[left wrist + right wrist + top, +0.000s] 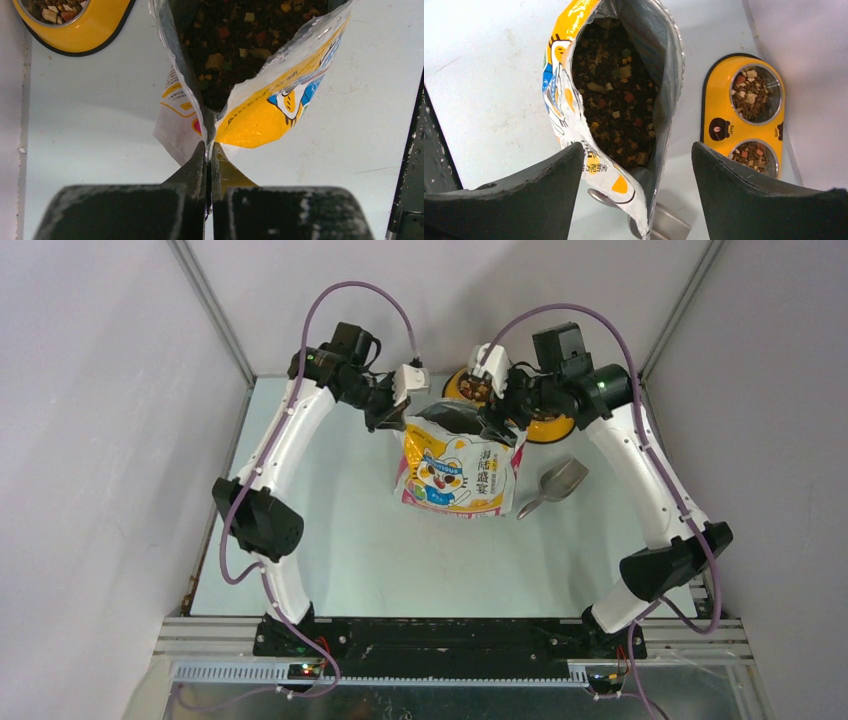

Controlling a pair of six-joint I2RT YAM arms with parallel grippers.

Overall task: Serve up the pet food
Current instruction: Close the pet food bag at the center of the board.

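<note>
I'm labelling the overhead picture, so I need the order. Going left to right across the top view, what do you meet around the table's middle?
left pincer → bag → scoop. The feeder overlaps the bag's span, so it is left out.

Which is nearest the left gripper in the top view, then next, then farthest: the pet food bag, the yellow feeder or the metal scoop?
From the left gripper:
1. pet food bag, pinched at its top left corner.
2. yellow feeder, behind the bag at the far side, partly hidden by the right arm.
3. metal scoop, lying right of the bag.
</note>
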